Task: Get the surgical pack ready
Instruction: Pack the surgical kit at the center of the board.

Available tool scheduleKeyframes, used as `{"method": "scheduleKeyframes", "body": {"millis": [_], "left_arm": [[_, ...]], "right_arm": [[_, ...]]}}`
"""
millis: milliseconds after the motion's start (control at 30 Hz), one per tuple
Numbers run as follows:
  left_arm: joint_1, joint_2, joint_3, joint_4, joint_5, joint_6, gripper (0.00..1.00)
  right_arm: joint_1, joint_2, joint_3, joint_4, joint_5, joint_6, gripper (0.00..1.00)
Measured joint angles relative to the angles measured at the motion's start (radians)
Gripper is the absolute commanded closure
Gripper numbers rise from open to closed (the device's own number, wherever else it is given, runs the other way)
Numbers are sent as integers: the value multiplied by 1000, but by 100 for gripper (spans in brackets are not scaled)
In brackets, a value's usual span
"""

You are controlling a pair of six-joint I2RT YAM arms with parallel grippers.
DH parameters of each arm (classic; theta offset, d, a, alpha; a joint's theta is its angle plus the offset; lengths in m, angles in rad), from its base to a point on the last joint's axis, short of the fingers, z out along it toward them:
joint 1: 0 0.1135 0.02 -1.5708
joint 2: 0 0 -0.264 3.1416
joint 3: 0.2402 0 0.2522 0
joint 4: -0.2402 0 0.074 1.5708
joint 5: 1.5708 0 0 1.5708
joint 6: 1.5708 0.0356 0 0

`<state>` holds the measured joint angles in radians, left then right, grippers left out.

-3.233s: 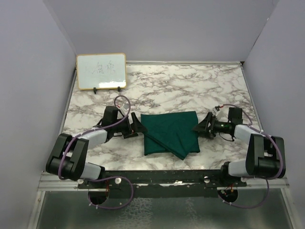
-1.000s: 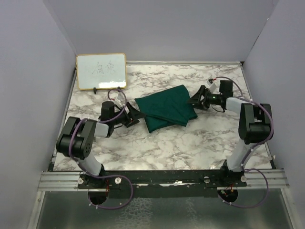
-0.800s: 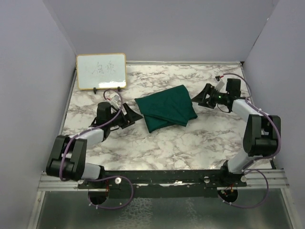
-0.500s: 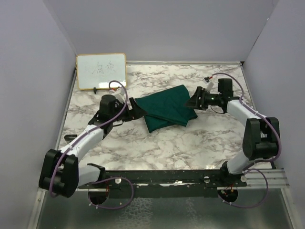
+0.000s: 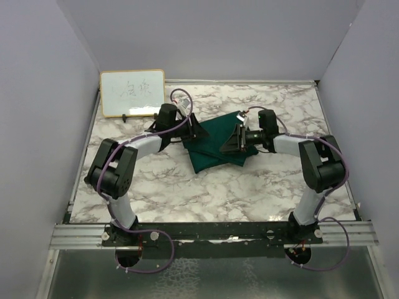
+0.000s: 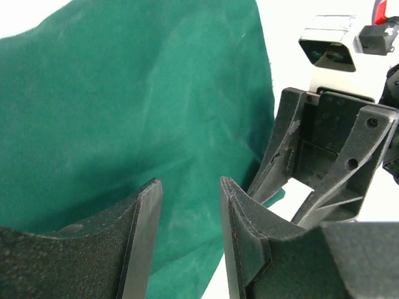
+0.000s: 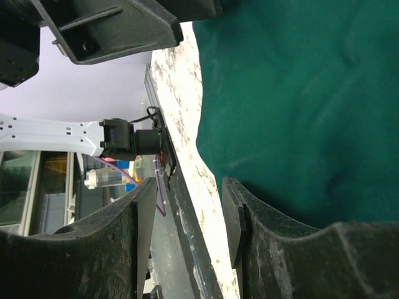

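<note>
Folded green drape (image 5: 215, 148) lies on the marble table (image 5: 249, 187), right of and nearer than the whiteboard (image 5: 132, 92). Over it hover the left gripper (image 5: 198, 132) and right gripper (image 5: 232, 143), jaws part-way apart and empty. Closing too shallow could pinch one layer and drag the folds open.

Left pincer (image 5: 199, 132), right pincer (image 5: 230, 144) onto drape (image 5: 212, 148)
</note>
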<state>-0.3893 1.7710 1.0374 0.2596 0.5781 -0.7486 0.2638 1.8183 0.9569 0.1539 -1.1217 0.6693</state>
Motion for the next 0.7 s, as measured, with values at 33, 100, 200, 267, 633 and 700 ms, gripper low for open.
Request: {"method": "scheduleKeyframes", "body": {"millis": [33, 100, 200, 267, 633, 700], "left_arm": [[-2, 9, -5, 0, 0, 0, 56], [-5, 13, -36, 3, 1, 3, 56], [-6, 6, -101, 23, 1, 8, 56], [-6, -9, -144, 31, 1, 13, 54], [-53, -238, -172, -133, -32, 185, 29], [-101, -254, -117, -204, -75, 254, 28]], "right_arm": [[0, -1, -19, 11, -3, 5, 54], [-1, -1, -61, 33, -10, 9, 54], [-1, -1, -124, 50, -19, 11, 54], [-2, -11, -166, 66, -24, 13, 54], [-36, -238, -317, -74, 22, -91, 48], [-98, -321, -352, -111, 34, -109, 39]]}}
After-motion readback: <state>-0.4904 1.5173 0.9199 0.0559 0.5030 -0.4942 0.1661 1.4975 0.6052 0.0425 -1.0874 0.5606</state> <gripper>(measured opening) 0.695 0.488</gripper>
